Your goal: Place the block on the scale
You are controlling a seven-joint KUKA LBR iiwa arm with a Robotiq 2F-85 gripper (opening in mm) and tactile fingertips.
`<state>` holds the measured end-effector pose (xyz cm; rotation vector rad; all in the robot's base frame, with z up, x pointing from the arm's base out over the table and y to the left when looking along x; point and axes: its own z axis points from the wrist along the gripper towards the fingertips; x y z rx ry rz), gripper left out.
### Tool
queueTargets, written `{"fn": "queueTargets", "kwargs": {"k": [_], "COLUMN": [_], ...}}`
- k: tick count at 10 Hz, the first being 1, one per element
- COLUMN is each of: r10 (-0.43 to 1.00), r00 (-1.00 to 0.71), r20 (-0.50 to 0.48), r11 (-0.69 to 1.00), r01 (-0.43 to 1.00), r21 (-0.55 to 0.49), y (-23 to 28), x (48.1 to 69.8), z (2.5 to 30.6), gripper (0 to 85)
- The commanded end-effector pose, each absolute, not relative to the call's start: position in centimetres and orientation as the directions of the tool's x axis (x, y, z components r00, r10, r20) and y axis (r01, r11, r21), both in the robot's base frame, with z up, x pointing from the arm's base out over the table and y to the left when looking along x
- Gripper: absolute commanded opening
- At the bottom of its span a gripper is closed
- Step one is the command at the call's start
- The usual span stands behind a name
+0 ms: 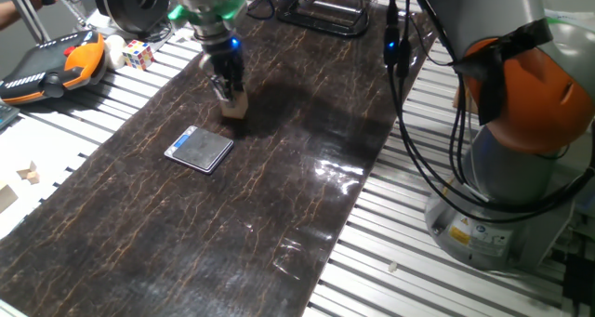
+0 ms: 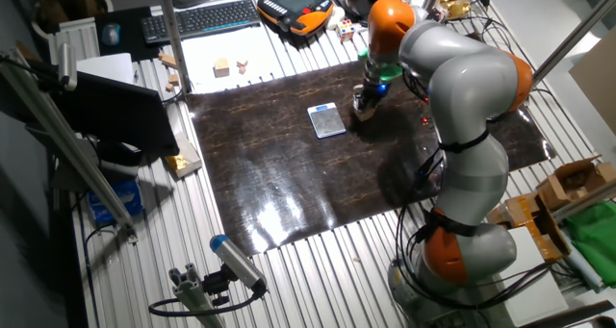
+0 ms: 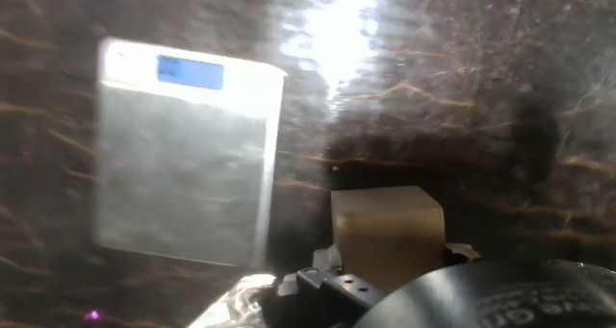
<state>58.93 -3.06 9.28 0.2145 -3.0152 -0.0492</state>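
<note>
Standing at the near end of the counter (image 1: 139, 261), I see first a long bare stretch of the dark marbled mat, which leaves the arm free room to work. Further in lies the scale (image 1: 199, 149), flat on the mat with nothing on its plate; in the hand view its blue display sits at the far edge of the plate. Just beyond it, at about one o'clock, the end effector (image 1: 230, 93) reaches straight down and appears closed on the block (image 1: 235, 105), with the cube's lower half showing beneath the fingers. I cannot tell whether the block touches the mat. It is near the scale but apart from it, so I judge a short carry towards seven o'clock remains. Farthest off, at ten o'clock, the orange pendant (image 1: 56, 64) and a puzzle cube (image 1: 138, 53) sit clear of the mat.
</note>
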Motion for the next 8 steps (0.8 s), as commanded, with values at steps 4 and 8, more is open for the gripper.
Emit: {"fn": "queueTargets", "kwargs": {"k": [4,8], "r10": [0.098,0.161], "r00": [-0.992,-0.986], "r20": [0.081,0.046], "r11": [0.995,0.987], "r01": [0.099,0.161], "r21": [0.002,-0.001], "y": [2.2,3.4], "x": [58.9,59.1], "z": [11.0,10.4], "gripper": [33.0,33.0]}}
